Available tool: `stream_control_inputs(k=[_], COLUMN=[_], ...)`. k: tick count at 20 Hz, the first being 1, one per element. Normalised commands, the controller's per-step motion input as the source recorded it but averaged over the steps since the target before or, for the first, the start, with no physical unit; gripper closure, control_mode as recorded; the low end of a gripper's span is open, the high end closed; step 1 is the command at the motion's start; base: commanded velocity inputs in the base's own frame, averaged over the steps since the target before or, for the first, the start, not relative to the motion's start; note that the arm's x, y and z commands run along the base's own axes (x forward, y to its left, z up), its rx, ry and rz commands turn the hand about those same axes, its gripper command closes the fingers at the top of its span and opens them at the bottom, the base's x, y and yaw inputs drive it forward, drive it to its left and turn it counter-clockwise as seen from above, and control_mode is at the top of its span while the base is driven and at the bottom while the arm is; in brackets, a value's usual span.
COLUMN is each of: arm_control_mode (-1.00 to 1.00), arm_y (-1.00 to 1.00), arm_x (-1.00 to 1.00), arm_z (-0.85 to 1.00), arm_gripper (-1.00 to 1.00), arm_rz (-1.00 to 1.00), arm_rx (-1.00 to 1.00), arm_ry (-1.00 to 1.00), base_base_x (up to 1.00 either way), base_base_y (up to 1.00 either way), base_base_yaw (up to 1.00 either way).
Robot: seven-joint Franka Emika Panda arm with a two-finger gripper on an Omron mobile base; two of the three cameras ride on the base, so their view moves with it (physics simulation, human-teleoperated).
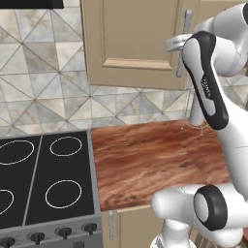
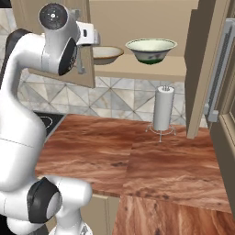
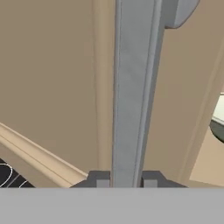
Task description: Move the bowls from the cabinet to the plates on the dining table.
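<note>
Grip: two small dark finger tips (image 3: 123, 179) sit either side of the long silver bar handle (image 3: 131, 92) — jaws pinching it, one tip per side, bar running straight up btwn them in the hand view.
Door: tan-beige panelled wooden cabinet door (image 2: 55, 69) on the left, swung part open; in the right base view the hand and arm sit in front of its free edge.
Cabinet: tan-beige wooden wall cabinet (image 2: 137, 71) w/ shelf inside exposed; right door (image 2: 202, 69) stands wide open, edge-on.
Bowls: wide shallow cream bowl w/ tan-brown rim (image 2: 106, 54) on the shelf, just beside the left door edge; larger deeper pale green-white bowl (image 2: 151, 48) to its right, apart from it. Both on the shelf, neither touched.
Below: white paper-towel roll on a wire stand (image 2: 163, 109) upright on the reddish-brown wood counter (image 2: 114, 151); black stove top w/ white rings (image 1: 43, 174) at counter's left.
Stage: my read — door-opening step, bowls not yet started.
Risk 1: thin bar, shallow pinch — tips could slip off if pull goes off the hinge arc.
Risk 2: cream bowl sits near the door edge; hand going in w/ door only part open could knock it off the shelf.
</note>
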Motion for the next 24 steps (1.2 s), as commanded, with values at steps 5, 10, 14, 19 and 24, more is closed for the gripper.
stream_control_inputs(k=[5,10,14,19,24], arm_control_mode=[-1.00,-1.00,-1.00,-1.00,-1.00], arm_y=[0.31,0.29,0.29,0.29,0.34], arm_x=[-0.43,-0.44,-0.44,-0.42,-0.38], arm_z=[-0.09,-0.12,-0.14,-0.15,-0.20], arm_gripper=[1.00,1.00,1.00,1.00,1.00], arm_rz=[-0.09,-0.10,-0.10,-0.11,-0.09], arm_rx=[0.00,0.00,0.00,0.00,-0.01], arm_ry=[-0.03,-0.02,-0.01,0.00,0.01], base_base_x=[0.00,0.00,0.00,0.00,0.00], base_base_y=[0.00,0.00,0.00,0.00,0.00], base_base_yaw=[0.00,0.00,0.00,0.00,0.00])
